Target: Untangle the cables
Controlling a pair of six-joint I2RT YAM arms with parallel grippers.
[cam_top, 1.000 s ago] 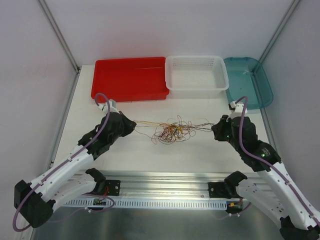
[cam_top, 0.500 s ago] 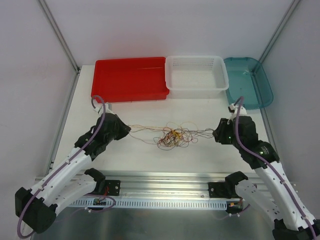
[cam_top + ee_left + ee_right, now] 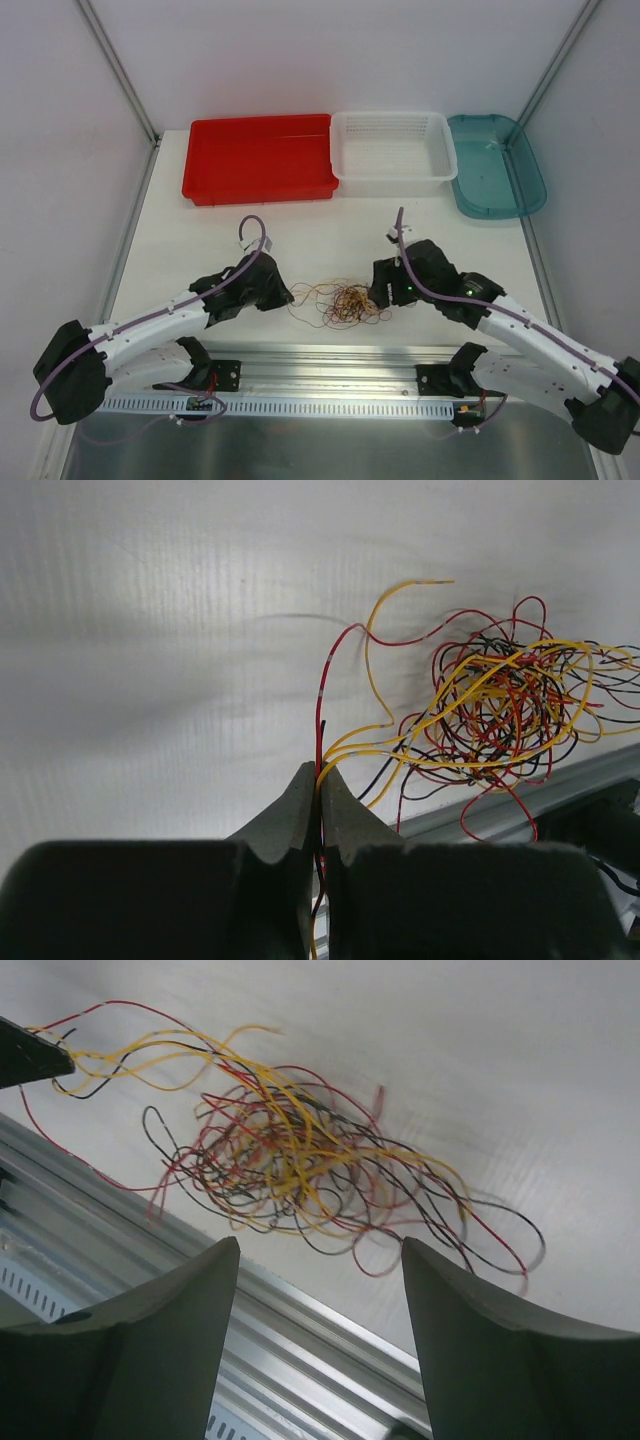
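Observation:
The cables (image 3: 345, 302) lie as a loose clump of thin yellow, red and black strands on the white table near its front edge. My left gripper (image 3: 283, 295) sits just left of the clump. In the left wrist view the left gripper (image 3: 320, 772) is shut on several strands, and the clump (image 3: 500, 695) lies to its right. My right gripper (image 3: 380, 295) is just right of the clump. In the right wrist view the right gripper (image 3: 318, 1250) stands open and empty, with the cables (image 3: 290, 1155) just beyond its fingertips.
A red tray (image 3: 258, 155), a white basket (image 3: 392, 145) and a teal tray (image 3: 495, 165) line the far edge. An aluminium rail (image 3: 330, 355) runs along the near edge, close under the clump and the right gripper's fingers (image 3: 170, 1300).
Both arms have come toward each other and toward the near edge. The stretched strands have slackened into a tighter clump. The right gripper has opened and let go of the strands.

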